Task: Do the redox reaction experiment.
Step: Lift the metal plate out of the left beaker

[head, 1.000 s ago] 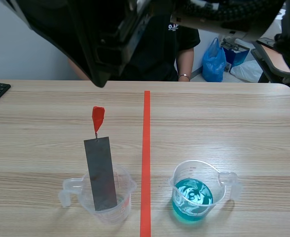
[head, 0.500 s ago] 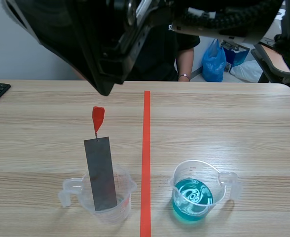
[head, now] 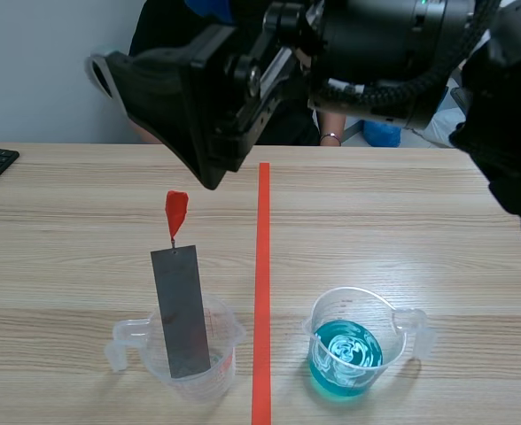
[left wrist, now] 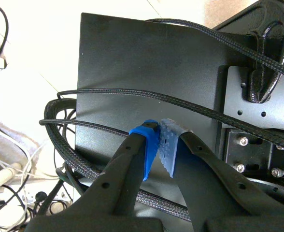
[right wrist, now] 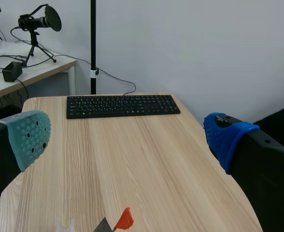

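Two jaws of the right gripper [right wrist: 127, 139] stand wide above the tab [head: 176, 212] topping the upright strip [head: 181, 310]; left gripper [left wrist: 160, 150] is closed, empty.

Matt, pale wood-grain tabletop [head: 420, 230]; the metal strip [head: 182, 310] looks dull grey and smooth; its measuring cup [head: 124, 343] and the blue-liquid cup [head: 413, 331] are clear, glossy plastic.
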